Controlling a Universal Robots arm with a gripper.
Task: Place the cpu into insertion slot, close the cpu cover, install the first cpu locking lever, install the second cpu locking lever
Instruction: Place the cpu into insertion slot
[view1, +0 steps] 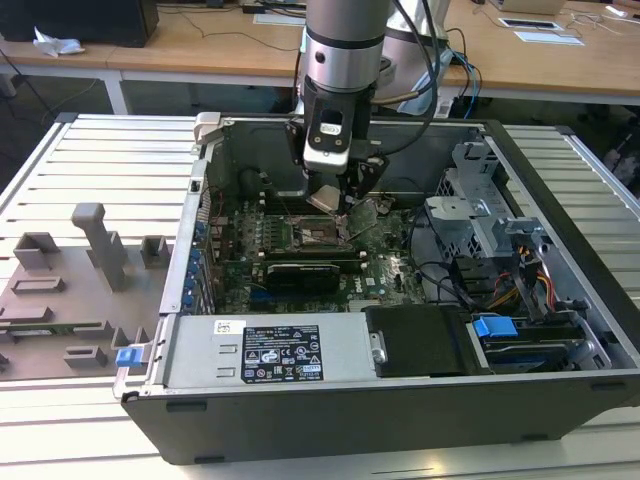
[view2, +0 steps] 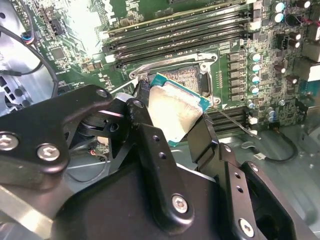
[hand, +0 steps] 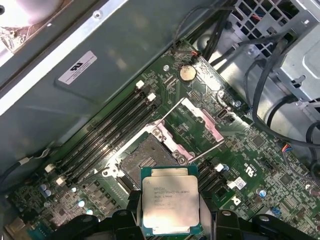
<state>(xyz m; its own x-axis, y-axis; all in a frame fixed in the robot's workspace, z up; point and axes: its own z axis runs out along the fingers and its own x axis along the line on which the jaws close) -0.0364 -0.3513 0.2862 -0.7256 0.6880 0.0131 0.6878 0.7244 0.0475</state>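
Note:
My gripper (view1: 330, 192) is shut on the cpu (view1: 326, 199), a small square chip with a silvery top and green edge. It holds the chip tilted just above the motherboard inside the open computer case. In both wrist views the chip (hand: 169, 197) (view2: 175, 112) sits between the two black fingers (hand: 133, 206) (view2: 202, 136). The insertion slot (hand: 145, 161) (view2: 189, 77) (view1: 318, 234) lies open right beside the chip, its dark pin field bare. The cpu cover (hand: 202, 120) is swung up and away from the socket. Two thin wire levers (hand: 168, 113) stand unhooked beside it.
Long black memory slots (hand: 107, 132) run beside the socket. A black card (view1: 300, 275) lies in front of it. A power supply (view1: 265, 350), a drive cage (view1: 480, 215) and cable bundles (hand: 260, 65) crowd the case. Grey fixtures (view1: 95, 245) stand on the table at the exterior view's left.

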